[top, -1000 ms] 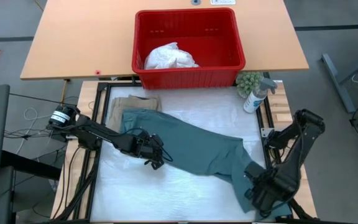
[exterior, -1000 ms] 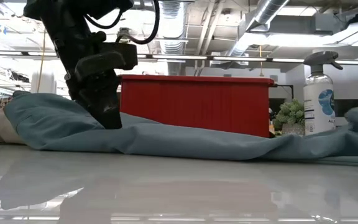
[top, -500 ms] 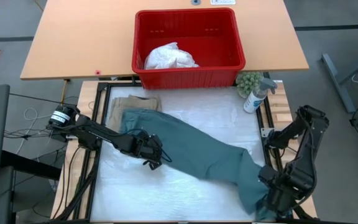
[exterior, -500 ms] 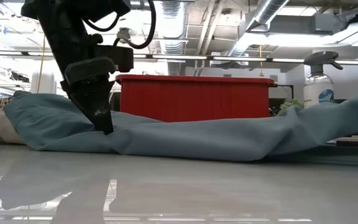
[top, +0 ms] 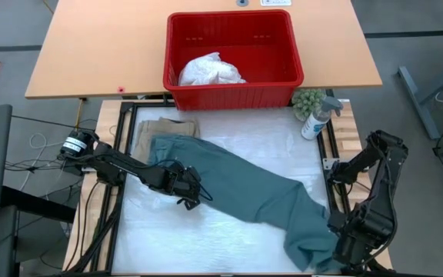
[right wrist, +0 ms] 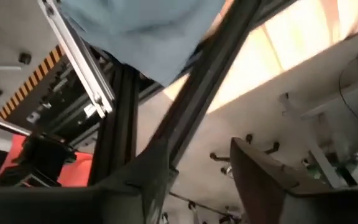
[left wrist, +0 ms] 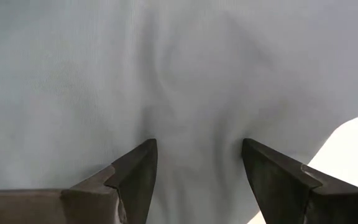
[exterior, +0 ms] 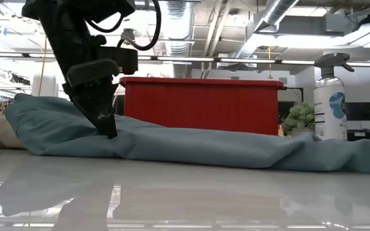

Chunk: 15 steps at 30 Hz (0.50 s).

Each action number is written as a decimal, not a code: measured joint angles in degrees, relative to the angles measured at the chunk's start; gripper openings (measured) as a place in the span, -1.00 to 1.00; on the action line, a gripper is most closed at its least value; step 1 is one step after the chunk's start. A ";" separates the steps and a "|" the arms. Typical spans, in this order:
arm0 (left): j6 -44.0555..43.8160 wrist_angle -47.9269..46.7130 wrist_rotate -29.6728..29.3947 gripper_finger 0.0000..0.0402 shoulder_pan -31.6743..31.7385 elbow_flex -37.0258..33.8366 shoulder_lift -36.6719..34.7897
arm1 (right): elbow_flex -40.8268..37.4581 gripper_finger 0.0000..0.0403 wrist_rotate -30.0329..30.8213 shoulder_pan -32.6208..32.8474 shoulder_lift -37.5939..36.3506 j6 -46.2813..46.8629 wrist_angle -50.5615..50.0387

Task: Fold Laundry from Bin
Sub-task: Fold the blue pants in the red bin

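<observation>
Left pincer (top: 192, 195) spread, tips pressed on the teal garment (top: 244, 192), nothing clamped between them. Right pincer (top: 343, 248) parted and empty, off the surface's near right corner, beside the garment's dropped end. Long axis diagonal, from beside the beige garment (top: 164, 126) to that corner. White garment (top: 210, 71) in the bin (top: 233, 96). Versus half a second ago: right pincer released, raised end fallen and bunched.

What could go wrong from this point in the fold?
1. The teal garment has a bunched end at the table's near right corner, by the right tool, whose fingers are open with nothing between them; that end may slide off.
2. The left tool presses open on the garment, near the beige garment, and may drag both.
</observation>
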 joint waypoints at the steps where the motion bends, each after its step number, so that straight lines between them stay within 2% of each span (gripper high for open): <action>1: -0.02 0.04 0.00 0.13 0.00 0.00 0.00 | 0.00 0.00 1.02 -0.15 0.00 -0.15 0.23; 3: -0.04 0.25 0.00 0.13 0.00 0.00 0.00 | 0.00 0.05 6.95 -0.62 -0.02 0.34 2.35; 6: -0.17 0.91 -0.02 0.13 0.02 0.00 0.00 | 0.00 0.06 20.43 -2.10 -0.06 -0.07 9.30; 9: -1.43 1.00 -0.21 0.13 0.01 0.00 0.00 | 0.10 0.06 30.51 -4.46 1.89 -7.95 17.11; 12: -1.55 1.02 -0.33 0.13 0.02 0.00 0.00 | 0.10 0.06 31.54 -6.32 6.40 -18.06 22.33; 15: -1.63 1.02 -0.05 0.13 0.01 0.00 0.00 | 0.07 0.07 30.25 -7.42 11.98 -23.74 25.01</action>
